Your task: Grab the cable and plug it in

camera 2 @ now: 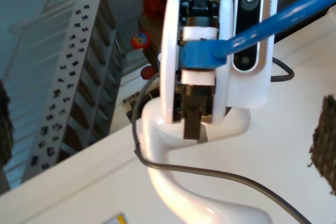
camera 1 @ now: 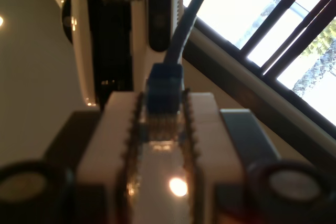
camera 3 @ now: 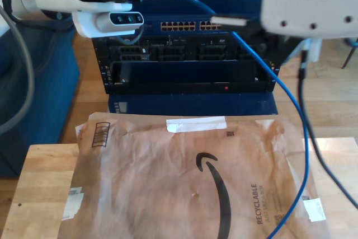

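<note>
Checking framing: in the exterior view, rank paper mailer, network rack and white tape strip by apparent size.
1. Paper mailer, helped by its nearness to the camera
2. Network rack
3. White tape strip

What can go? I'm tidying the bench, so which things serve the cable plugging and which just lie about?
For the job:
cable
plug, held in my first gripper
rack box with sockets

Just lying about:
paper envelope
wooden table beneath it
</note>
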Controlling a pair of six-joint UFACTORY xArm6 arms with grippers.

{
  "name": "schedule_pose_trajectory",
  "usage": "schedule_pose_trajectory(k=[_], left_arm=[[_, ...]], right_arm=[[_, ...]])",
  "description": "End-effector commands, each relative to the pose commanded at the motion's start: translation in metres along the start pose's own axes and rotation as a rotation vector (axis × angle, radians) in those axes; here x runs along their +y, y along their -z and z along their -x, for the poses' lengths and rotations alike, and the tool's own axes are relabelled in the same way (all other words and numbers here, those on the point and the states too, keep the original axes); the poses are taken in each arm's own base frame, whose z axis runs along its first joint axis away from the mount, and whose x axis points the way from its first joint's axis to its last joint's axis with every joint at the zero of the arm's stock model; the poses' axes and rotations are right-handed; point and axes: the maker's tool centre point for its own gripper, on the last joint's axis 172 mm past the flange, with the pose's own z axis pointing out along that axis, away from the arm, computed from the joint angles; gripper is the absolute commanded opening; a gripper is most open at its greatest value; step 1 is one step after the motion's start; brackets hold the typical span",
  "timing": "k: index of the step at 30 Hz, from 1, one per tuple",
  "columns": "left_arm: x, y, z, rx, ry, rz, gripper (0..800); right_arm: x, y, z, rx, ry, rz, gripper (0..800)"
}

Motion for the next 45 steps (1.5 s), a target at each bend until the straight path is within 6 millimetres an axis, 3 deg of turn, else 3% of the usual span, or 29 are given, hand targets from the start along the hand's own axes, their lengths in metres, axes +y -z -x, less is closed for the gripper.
schedule_pose_trajectory(k=[4, 6, 14, 23, 27, 29, 39, 45], left_arm=[[-0.003, -0.001, -0.001, 0.002, 0.002, -0.012, 7], [-0.004, -0.002, -0.001, 0.002, 0.001, -0.015, 7], [-0.014, -0.004, -0.001, 0.003, -0.009, -0.052, 8], [-0.018, -0.005, 0.001, 0.002, -0.019, -0.061, 11], [-0.022, -0.005, 0.003, -0.004, -0.027, -0.073, 13], [-0.022, -0.006, 0.003, -0.003, -0.029, -0.074, 13], [-0.022, -0.006, 0.003, -0.003, -0.03, -0.074, 14], [-0.024, -0.007, 0.003, -0.001, -0.032, -0.08, 15]], right_arm=[[0.016, -0.034, 0.011, -0.025, 0.051, 0.01, 780], [0.019, -0.041, 0.008, -0.017, 0.05, 0.005, 780], [-0.003, -0.032, 0.0, 0.014, 0.046, -0.08, 730], [-0.005, -0.028, 0.001, 0.012, 0.041, -0.09, 460], [-0.006, -0.026, 0.001, 0.012, 0.038, -0.093, 440], [-0.007, -0.025, 0.0, 0.013, 0.038, -0.097, 381], [-0.009, -0.02, 0.002, 0.007, 0.005, -0.105, 250], [-0.008, -0.022, 0.002, 0.007, 0.003, -0.102, 234]])
